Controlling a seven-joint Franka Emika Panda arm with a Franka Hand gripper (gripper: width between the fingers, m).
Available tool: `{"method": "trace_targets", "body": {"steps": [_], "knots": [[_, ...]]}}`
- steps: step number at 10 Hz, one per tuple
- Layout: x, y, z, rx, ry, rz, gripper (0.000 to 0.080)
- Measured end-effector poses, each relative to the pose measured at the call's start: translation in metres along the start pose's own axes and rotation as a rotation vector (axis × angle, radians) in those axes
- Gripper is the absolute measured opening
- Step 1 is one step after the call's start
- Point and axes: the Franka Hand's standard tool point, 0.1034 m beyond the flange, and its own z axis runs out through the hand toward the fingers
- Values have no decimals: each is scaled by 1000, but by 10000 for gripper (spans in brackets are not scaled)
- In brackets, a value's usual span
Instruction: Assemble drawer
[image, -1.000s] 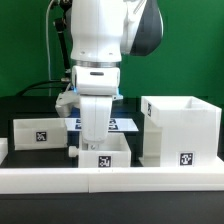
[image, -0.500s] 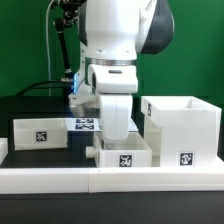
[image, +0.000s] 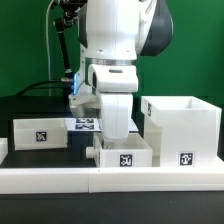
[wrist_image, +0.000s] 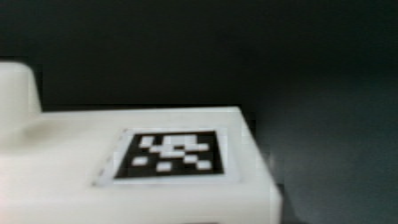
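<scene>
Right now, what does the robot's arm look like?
The arm is chunky, round and shiny white, with a dark grey cap on one joint and a thin dark ring near the wrist. The claw has a boxy white body too. Black cables hang behind it.

No legible words, brands or numbers. Only coded square tags (image: 41, 138): on the tray (image: 24, 133) at the exterior view's left, middle tray (image: 142, 156), casing (image: 180, 128), marker board (image: 86, 124), and a white part (wrist_image: 71, 140) in the wrist view.

Arm (image: 115, 40) vertical — claw (image: 118, 130) pointing down, jaws hidden.
</scene>
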Motion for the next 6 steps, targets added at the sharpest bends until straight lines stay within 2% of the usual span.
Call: {"method": "trace_targets", "body": {"steps": [6], "knots": [[12, 5, 3, 12, -3, -7, 41]]}}
